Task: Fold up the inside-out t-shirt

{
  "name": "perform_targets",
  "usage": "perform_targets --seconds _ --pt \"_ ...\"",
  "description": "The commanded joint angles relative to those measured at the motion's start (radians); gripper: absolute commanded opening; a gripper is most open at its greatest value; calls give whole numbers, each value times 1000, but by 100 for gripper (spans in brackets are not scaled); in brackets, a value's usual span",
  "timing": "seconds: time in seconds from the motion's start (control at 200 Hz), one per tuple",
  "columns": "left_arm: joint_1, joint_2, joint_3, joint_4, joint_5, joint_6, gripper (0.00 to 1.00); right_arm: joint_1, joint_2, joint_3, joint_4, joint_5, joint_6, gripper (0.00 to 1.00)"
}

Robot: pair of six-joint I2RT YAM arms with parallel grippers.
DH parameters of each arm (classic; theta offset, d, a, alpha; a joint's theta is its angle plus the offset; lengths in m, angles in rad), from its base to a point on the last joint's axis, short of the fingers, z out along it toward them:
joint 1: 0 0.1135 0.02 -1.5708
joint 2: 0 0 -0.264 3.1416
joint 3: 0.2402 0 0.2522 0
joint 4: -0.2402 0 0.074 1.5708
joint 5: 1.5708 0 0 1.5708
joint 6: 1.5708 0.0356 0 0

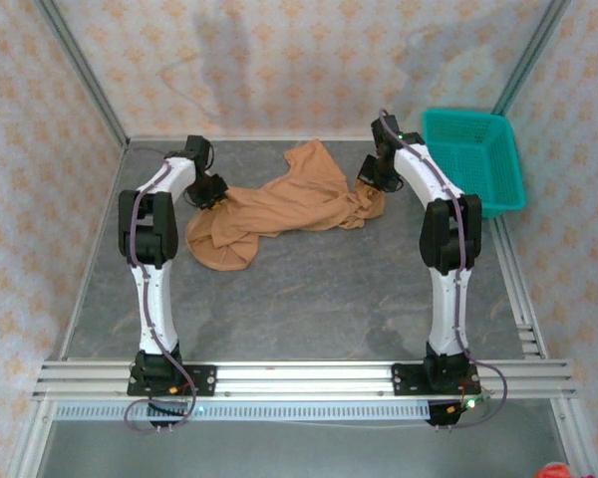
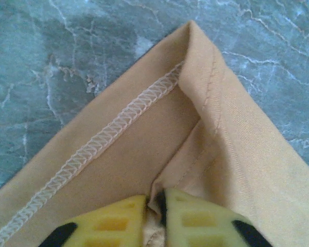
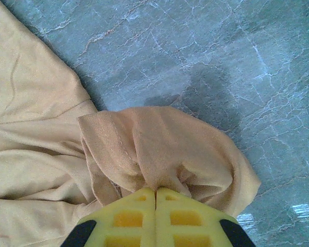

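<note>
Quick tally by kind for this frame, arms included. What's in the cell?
t-shirt: 1
basket: 1
robot arms: 2, left arm and right arm
Total: 4

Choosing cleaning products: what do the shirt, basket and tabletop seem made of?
T-shirt: soft matte knit cloth, judging by overlock seam and limp folds. Basket: teal plastic, seemingly, with moulded mesh walls. Tabletop: grey, veined, faintly glossy; stone or printed laminate, unclear.

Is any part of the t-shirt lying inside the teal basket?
No, the t-shirt lies on the table, apart from the teal basket.
</note>
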Motion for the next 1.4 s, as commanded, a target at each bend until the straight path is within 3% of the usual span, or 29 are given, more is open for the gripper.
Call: perform_targets --seconds 0.0,0.02,0.656,0.786,0.946,1.006,1.111,1.311,1.396 --pt "-4 29 28 -35 -35 7 4 8 -16 11 -18 -3 -9 0" --pt "-4 29 32 -41 -38 7 0 8 -17 9 -17 -3 -8 0" --pt "-25 -88 148 -256 -155 87 0 20 -15 36 -50 -7 -23 0" --pt "-30 -129 118 -238 -157 94 9 21 -21 43 -55 -8 -23 0" --pt "-37 -95 118 -226 -121 90 6 21 -22 46 -54 -14 -21 0" --pt "-43 -78 118 -220 -118 87 18 21 -23 46 -54 -15 -23 0" --pt "-46 -47 115 -205 -101 88 22 21 -19 49 -55 -9 -25 0" --pt "-46 -1 131 -200 -97 87 12 21 -3 69 -62 -12 -27 0" --pt "-47 4 131 -207 -109 88 24 20 0 72 -63 -14 -28 0"
